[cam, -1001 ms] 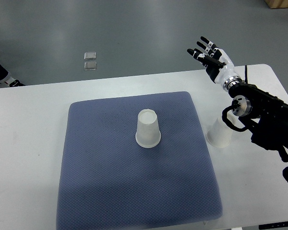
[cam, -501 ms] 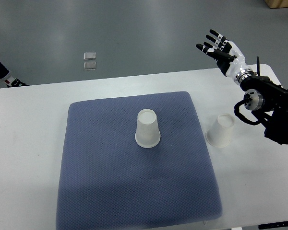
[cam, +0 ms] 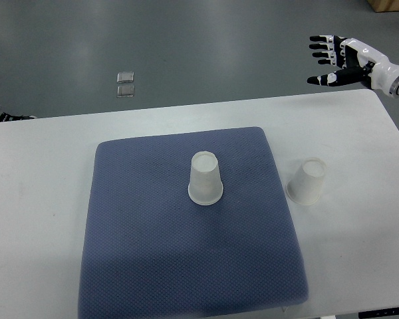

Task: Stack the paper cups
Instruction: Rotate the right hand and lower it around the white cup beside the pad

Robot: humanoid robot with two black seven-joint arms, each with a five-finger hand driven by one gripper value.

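A white desk (cam: pixel 40 173) fills most of the top view, and on it lies a large blue-grey textured mat (cam: pixel 139 252), roughly square with rounded corners. Near the middle of the mat stands a translucent white paper cup (cam: pixel 205 178), upside down, its flat base on top and its wide rolled rim on the cloth. A second paper cup (cam: pixel 306 181) of the same kind stands inverted on the bare desk just off the mat's right edge, well apart from the first.

The right hand (cam: pixel 340 52) is up at the far right corner, beyond the desk's far edge and nowhere near either cup; its fingers are spread wide and it holds nothing. The left arm shows only as a dark sliver at the picture's left edge, with no hand visible. Two small clear squares (cam: pixel 125 84) lie on the grey floor beyond the desk.

Both cups look very light and thin-walled, so they should crush or go oval under a firm squeeze and skid or tip at a careless nudge. The mat probably grips the centre cup somewhat; the one on the smooth desk is likelier to slide. The safest hold seems to be around the narrow upper part near the closed base, where the wall is stiffest, with fingers on opposite sides and light pressure. The off-mat cup is the natural one to lift and lower over the other.
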